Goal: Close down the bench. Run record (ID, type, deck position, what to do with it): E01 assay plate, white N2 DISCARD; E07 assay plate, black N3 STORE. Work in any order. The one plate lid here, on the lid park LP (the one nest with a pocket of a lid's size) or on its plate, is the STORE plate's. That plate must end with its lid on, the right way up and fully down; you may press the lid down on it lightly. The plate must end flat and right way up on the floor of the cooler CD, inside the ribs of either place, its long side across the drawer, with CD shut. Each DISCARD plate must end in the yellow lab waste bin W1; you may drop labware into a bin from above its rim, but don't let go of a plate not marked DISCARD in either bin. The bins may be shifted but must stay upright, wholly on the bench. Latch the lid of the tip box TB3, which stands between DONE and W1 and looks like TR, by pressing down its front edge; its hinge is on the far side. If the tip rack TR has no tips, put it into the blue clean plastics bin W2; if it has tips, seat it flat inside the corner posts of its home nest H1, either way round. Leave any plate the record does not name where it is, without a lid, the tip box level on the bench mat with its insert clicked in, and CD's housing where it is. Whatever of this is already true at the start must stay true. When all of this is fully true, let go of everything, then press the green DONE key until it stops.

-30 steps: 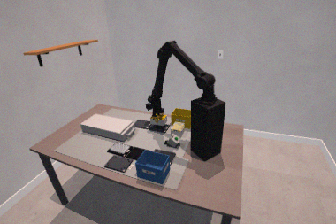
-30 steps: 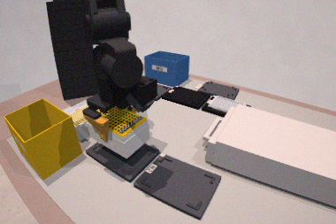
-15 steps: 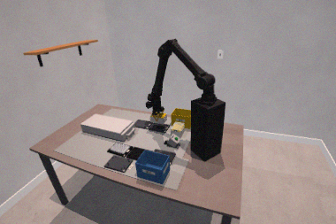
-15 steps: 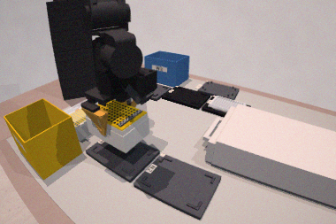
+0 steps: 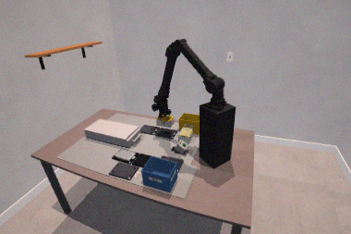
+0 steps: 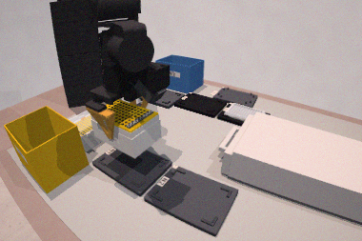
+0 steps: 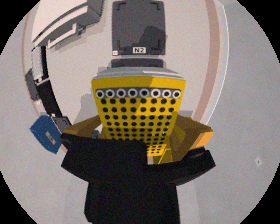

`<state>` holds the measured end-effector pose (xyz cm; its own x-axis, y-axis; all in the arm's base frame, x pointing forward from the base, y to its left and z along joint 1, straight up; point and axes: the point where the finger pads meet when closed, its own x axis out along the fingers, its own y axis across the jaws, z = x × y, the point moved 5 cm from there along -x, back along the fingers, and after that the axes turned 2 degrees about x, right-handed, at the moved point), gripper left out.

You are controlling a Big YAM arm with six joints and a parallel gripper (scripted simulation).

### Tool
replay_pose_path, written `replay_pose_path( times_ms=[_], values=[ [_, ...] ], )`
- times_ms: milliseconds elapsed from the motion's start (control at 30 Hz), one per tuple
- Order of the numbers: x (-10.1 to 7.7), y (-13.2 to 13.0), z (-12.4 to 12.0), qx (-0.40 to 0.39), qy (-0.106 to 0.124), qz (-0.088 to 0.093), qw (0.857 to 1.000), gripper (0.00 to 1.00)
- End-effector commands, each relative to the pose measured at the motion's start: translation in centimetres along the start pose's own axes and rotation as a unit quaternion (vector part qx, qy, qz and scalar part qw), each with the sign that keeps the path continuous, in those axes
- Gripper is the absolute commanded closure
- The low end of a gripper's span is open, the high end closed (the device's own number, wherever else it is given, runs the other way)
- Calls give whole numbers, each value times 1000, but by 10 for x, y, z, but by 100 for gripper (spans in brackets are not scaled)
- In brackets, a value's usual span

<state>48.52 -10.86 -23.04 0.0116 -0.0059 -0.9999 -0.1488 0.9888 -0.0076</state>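
My gripper (image 6: 125,117) is shut on the tip rack TR (image 6: 130,125), a white box with a yellow perforated top. It holds the rack level, a little above a dark empty nest (image 6: 132,165) beside the yellow bin W1 (image 6: 40,147). In the wrist view the rack (image 7: 139,112) sits between my fingers (image 7: 139,144); its far row of holes looks filled with grey tips and the other holes look dark. The blue bin W2 (image 6: 181,73) stands at the far end. A black plate (image 6: 200,104) and a white plate (image 6: 236,111) lie in nests near it. The tip box TB3 (image 5: 186,132) stands by W1.
The white cooler CD (image 6: 295,159) lies along the right with its drawer shut. A second empty dark nest (image 6: 191,198) lies in front of it. A flat dark nest (image 6: 235,96) lies behind the plates. The black arm pedestal (image 5: 217,133) stands close behind W1.
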Motion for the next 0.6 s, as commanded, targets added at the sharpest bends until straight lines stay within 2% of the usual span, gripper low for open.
replay_pose_path(
  times_ms=[0,400,433,500,567],
  values=[
    [-21,-4,8,9,-11,-2,1000,100],
    [-34,-4,7,9,-11,-2,1000,100],
    [-17,1,-5,9,7,4,1000,100],
    [-37,-3,7,9,-10,-2,1000,100],
    [-41,-4,7,9,-11,-2,1000,100]
  ],
)
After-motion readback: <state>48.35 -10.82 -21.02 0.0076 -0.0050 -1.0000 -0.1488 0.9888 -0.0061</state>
